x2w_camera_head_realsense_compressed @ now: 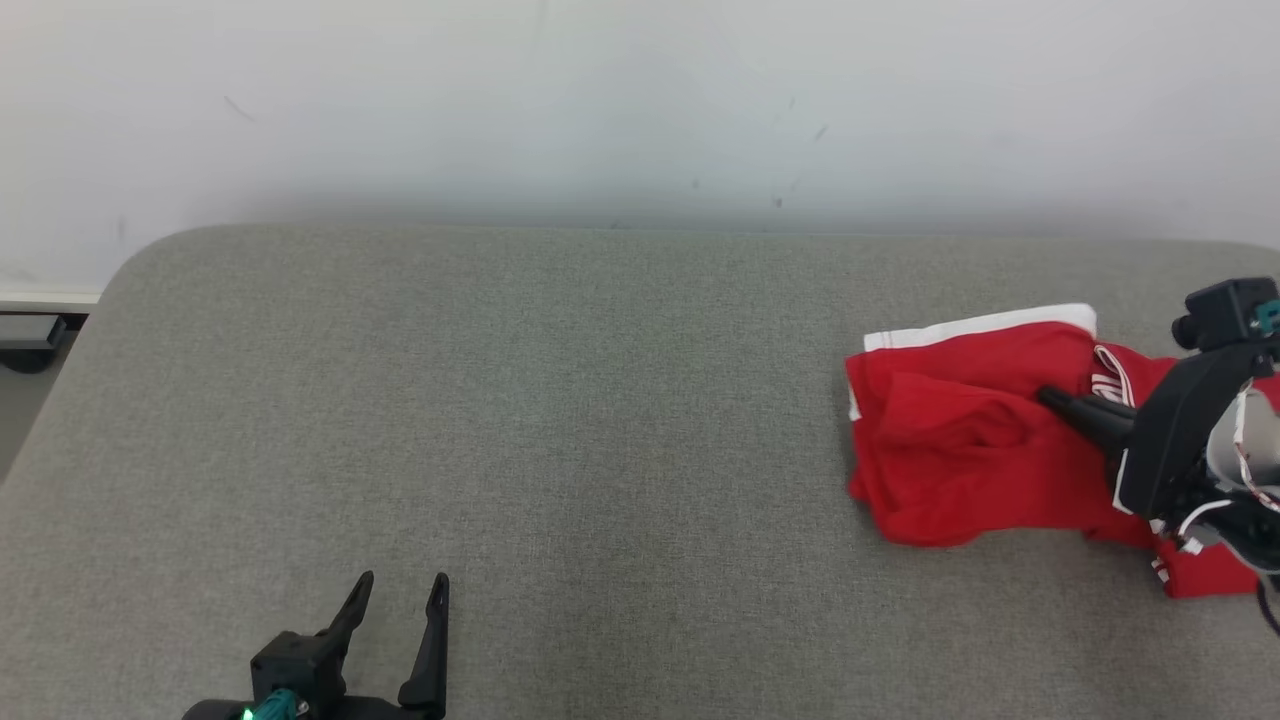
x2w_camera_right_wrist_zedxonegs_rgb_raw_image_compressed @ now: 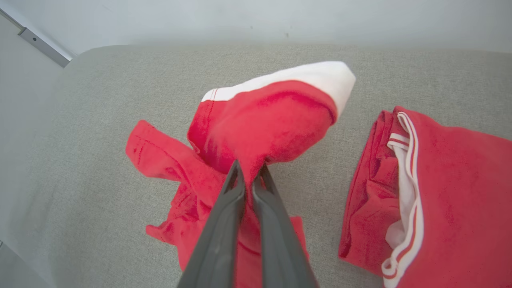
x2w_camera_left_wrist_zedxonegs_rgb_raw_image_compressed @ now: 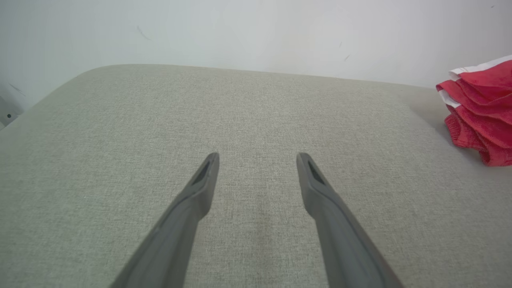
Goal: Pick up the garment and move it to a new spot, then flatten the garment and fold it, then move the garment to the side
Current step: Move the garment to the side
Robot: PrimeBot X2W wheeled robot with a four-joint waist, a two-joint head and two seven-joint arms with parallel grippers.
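Observation:
The garment (x2w_camera_head_realsense_compressed: 960,440) is red with white trim and lies crumpled at the right end of the grey padded table (x2w_camera_head_realsense_compressed: 560,400). My right gripper (x2w_camera_head_realsense_compressed: 1050,398) is shut on a fold of the garment (x2w_camera_right_wrist_zedxonegs_rgb_raw_image_compressed: 264,124), lifting part of it off the surface, with the white-edged hem hanging out ahead of the fingers. Another red part with a striped white collar (x2w_camera_right_wrist_zedxonegs_rgb_raw_image_compressed: 404,200) rests on the table to the right in the right wrist view. My left gripper (x2w_camera_head_realsense_compressed: 400,590) stands open and holds nothing at the lower left; the garment (x2w_camera_left_wrist_zedxonegs_rgb_raw_image_compressed: 480,108) appears far right of its fingers (x2w_camera_left_wrist_zedxonegs_rgb_raw_image_compressed: 204,176).
A pale wall (x2w_camera_head_realsense_compressed: 640,100) runs behind the table. The table's rounded left corner (x2w_camera_head_realsense_compressed: 130,270) drops off to the floor, where a dark object (x2w_camera_head_realsense_compressed: 30,340) sits. Bare grey fabric stretches between the two grippers.

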